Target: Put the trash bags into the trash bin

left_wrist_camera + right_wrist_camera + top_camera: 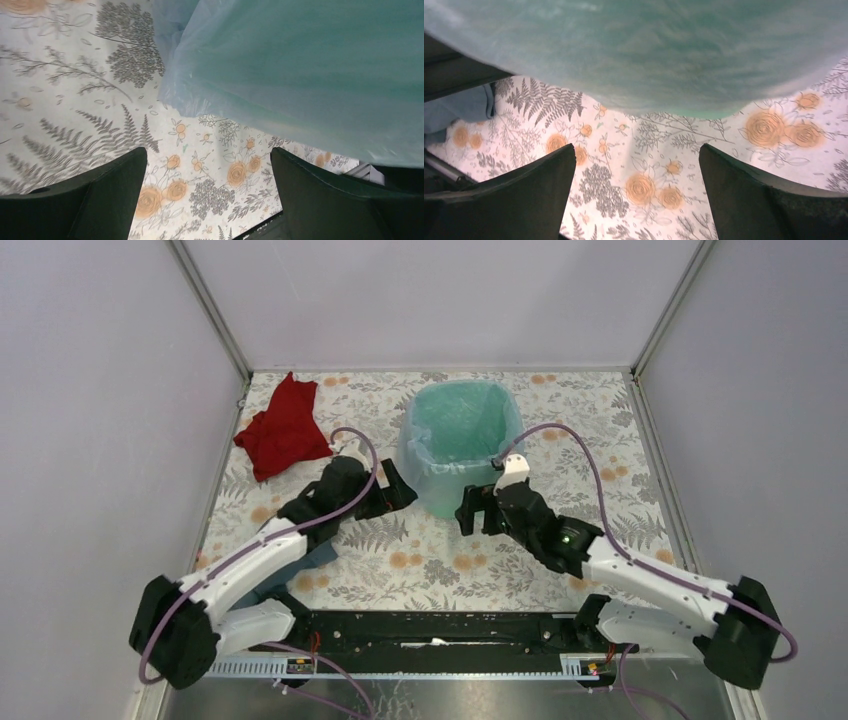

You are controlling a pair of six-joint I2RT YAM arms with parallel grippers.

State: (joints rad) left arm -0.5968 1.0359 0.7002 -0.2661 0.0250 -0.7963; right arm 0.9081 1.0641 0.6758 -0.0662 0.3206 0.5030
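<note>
The mint-green trash bin (462, 455) stands upright at the table's back middle. The pale-blue translucent trash bag (412, 472) lines it, with its film folded over the rim and hanging down the outside. My left gripper (400, 490) is open and empty, raised at the bin's left front side. In the left wrist view the gripper (207, 165) has only tablecloth between its fingers, with the bag's edge (175, 75) just ahead. My right gripper (472, 510) is open and empty at the bin's front. In the right wrist view the gripper (636, 160) sits below the film-covered bin (649, 50).
A red cloth (285, 428) lies at the back left. A grey-blue cloth (322, 550) lies under the left arm and also shows in the right wrist view (464, 107). Metal frame posts and walls enclose the flowered table (600, 460).
</note>
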